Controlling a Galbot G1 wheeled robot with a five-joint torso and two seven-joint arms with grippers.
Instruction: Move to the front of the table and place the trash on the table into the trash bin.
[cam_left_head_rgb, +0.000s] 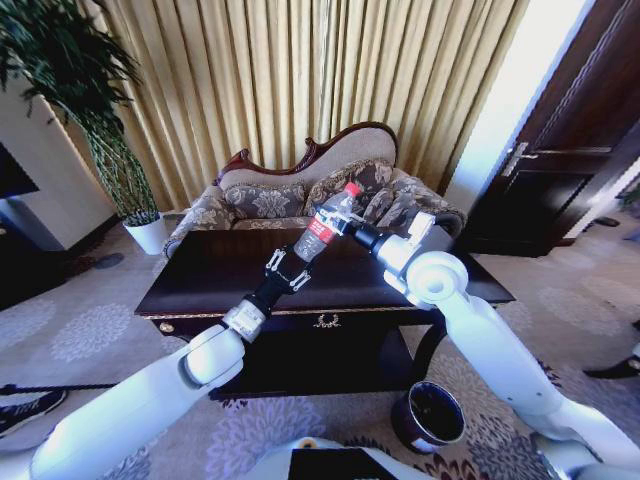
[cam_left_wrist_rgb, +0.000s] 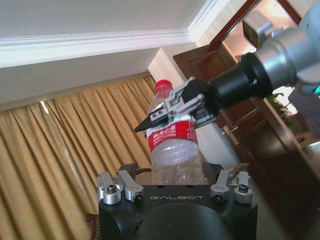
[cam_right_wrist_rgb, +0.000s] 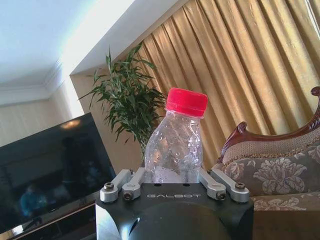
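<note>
A clear plastic bottle with a red cap and red label hangs tilted in the air above the dark glossy table. My left gripper reaches up from the lower left and is opening around the bottle's lower end. From the right, my right gripper clamps the bottle's upper part just under the cap. The left wrist view has the bottle rising from my left gripper, with the right gripper closed across it above the label. In the right wrist view the bottle stands between my right gripper's fingers. The dark round trash bin sits on the carpet at the table's front right corner.
A carved-back patterned sofa stands behind the table before gold curtains. A tall plant in a white pot is at the back left, and a dark wooden door at the right. Patterned carpet surrounds the table.
</note>
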